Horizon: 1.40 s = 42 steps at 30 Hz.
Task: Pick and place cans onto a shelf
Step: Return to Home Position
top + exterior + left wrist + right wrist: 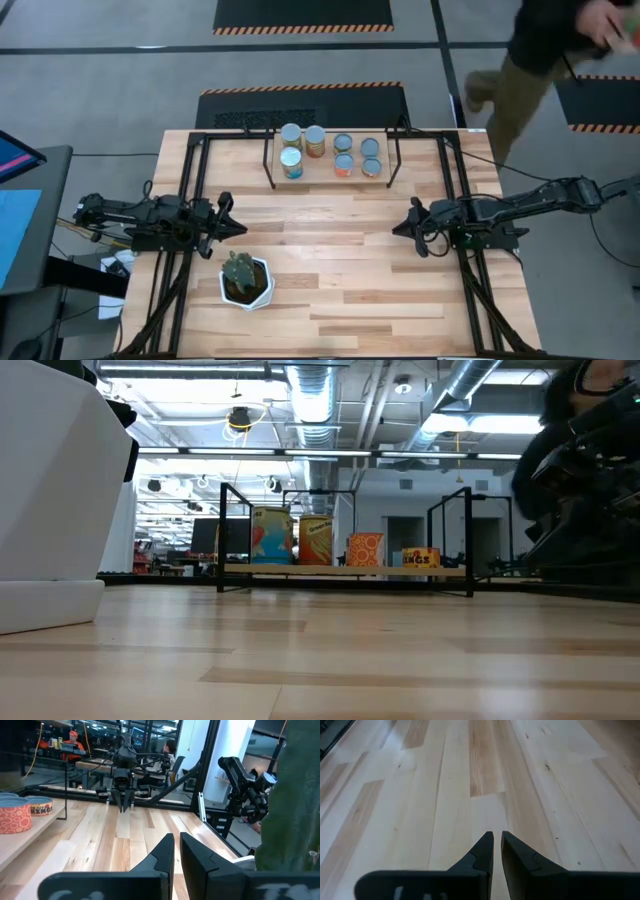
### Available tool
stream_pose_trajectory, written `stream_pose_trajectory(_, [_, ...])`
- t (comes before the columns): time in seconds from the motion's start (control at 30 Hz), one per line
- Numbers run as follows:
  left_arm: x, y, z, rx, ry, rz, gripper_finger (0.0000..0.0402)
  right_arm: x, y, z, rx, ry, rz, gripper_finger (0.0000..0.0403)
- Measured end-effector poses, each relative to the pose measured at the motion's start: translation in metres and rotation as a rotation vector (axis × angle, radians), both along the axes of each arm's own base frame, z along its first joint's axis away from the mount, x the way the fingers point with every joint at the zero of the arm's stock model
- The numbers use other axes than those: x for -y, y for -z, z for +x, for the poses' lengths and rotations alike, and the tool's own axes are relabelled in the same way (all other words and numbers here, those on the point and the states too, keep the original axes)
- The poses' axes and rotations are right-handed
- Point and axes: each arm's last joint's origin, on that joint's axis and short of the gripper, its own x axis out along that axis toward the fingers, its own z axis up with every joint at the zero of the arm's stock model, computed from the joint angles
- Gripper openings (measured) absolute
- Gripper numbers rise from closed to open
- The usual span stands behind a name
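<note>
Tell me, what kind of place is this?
Probably a robotics lab in an industrial hall. Bare ducts run overhead. Hazard-striped mats lie behind the wooden table, where the left arm and right arm wait at either side.

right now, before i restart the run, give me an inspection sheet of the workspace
Surface: light-wood table, bare between the two arms.
Job's things: seven cans, all upright on the shelf at the table's far edge; none on the tabletop.
Clutter: one white cactus pot near the front edge, on the left arm's side.
Grippers: left gripper and right gripper sit low at opposite sides, pointing inward, the left shut, the right slightly open, both holding nothing.
Cables: cables bunch at the left arm's base, off the table's side; none seen across the work area.
Surroundings: a person on the floor past the far right corner; hazard-striped mats beyond the table.
</note>
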Motion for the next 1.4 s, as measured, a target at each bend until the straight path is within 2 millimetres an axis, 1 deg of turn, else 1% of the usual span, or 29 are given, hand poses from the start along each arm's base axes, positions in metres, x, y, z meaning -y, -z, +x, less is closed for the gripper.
stream_pose_trajectory(0.17, [0.0,0.0,0.0,0.0,0.002,0.0,0.0018,0.0,-0.001,0.0,0.007,0.0,0.001,0.006])
stream_pose_trajectory(0.3, [0.0,0.0,0.0,-0.003,0.003,-0.008,0.0018,0.0,-0.005,-0.001,0.05,0.0,0.003,0.006])
stream_pose_trajectory(0.83, [0.0,0.0,0.0,-0.006,0.003,-0.018,0.0018,0.001,-0.029,-0.011,0.301,-0.021,-0.038,0.006])
stream_pose_trajectory(1.23, [0.0,0.0,0.0,-0.006,0.004,-0.019,0.0018,0.001,-0.053,-0.025,0.574,-0.013,-0.016,0.006])
stream_pose_trajectory(1.4, [0.0,0.0,0.0,-0.006,0.004,-0.019,0.0018,0.001,-0.054,-0.025,0.578,-0.015,-0.012,0.006])
